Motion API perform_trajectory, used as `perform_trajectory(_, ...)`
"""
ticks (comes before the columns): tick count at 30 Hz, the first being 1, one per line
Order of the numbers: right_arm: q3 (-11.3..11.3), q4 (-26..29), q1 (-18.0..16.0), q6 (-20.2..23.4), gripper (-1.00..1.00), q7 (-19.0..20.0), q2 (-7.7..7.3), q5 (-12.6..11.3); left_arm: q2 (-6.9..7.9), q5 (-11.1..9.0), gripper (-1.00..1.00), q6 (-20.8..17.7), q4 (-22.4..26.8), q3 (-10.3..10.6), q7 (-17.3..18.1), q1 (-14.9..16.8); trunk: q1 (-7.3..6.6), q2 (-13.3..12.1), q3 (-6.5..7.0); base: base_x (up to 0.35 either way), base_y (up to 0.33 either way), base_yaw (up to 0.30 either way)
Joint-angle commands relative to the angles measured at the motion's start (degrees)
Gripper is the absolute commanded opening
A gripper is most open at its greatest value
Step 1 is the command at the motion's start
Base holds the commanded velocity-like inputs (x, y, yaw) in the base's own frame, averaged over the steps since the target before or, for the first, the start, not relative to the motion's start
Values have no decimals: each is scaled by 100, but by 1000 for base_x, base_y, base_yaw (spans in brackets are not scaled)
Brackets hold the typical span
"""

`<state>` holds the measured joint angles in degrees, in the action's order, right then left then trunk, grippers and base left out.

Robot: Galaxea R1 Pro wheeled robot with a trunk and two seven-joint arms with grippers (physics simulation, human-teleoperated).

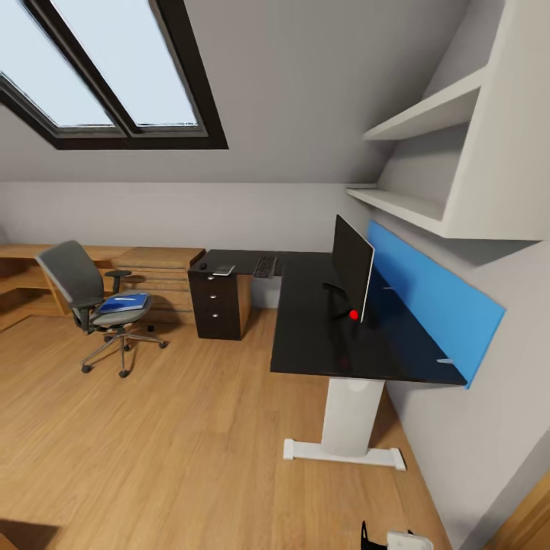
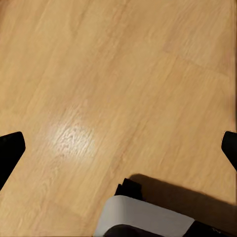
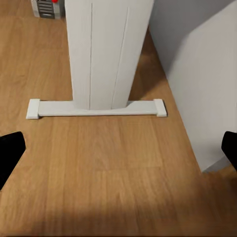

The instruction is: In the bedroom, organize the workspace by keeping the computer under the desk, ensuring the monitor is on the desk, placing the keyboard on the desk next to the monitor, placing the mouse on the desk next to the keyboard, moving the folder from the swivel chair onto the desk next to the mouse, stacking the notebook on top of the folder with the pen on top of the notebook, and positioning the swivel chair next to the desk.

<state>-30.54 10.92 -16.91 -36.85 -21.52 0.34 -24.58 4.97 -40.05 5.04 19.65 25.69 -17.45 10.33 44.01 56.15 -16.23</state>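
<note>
The black-topped desk (image 1: 313, 344) runs along the right wall, with the monitor (image 1: 353, 267) upright on it. On its far wing lie the keyboard (image 1: 265, 266), the dark mouse (image 1: 202, 266) and the grey notebook (image 1: 224, 270). The swivel chair (image 1: 80, 286) stands apart at the left with the blue folder (image 1: 124, 302) on its seat. A grey box (image 3: 48, 7), perhaps the computer, sits on the floor beyond the white desk leg (image 3: 106, 49). I cannot make out the pen. My left gripper (image 2: 118, 148) hangs open over bare floor, and my right gripper (image 3: 118, 148) is open before the desk leg.
A black drawer unit (image 1: 218, 305) stands under the desk's far wing, beside low wooden shelves (image 1: 153, 267). A small red dot shows at the monitor's lower near corner. White wall shelves (image 1: 428, 153) and a blue panel (image 1: 428, 298) are above the desk. Wood floor (image 1: 176, 451) stretches ahead.
</note>
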Motion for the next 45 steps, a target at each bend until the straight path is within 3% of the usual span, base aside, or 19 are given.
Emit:
perform_trajectory(1, -48, -7, -6, -18, 100, -47, 9, -15, 4, -52, 100, 25, -26, 38, 64, 4, 1, 5, -7, -2, 311, 0)
perform_trajectory(5, -50, -10, -6, -23, 100, -46, 17, -10, -1, -48, 100, 101, -51, 20, 156, 4, 1, 5, -7, 20, 321, 0)
perform_trajectory(9, -49, -15, -6, -23, 100, -46, 19, -16, -5, -62, 100, 554, -60, 0, 178, 4, 1, 5, -7, 81, 327, 0)
perform_trajectory(13, -56, -19, -6, -24, 100, -46, 23, -6, -5, -64, 100, 643, -66, -3, 180, 4, 1, 5, -7, 28, 329, 0)
perform_trajectory(38, -58, -11, -6, -24, 100, -46, 22, -26, -30, -64, 100, 663, -66, 30, 186, 4, 1, 5, -7, 24, 338, 207)
perform_trajectory(45, -52, -11, -6, -24, 100, -46, 11, 1, -29, -63, 100, 665, -66, 32, 183, 4, 1, 5, -7, 104, 286, 42)
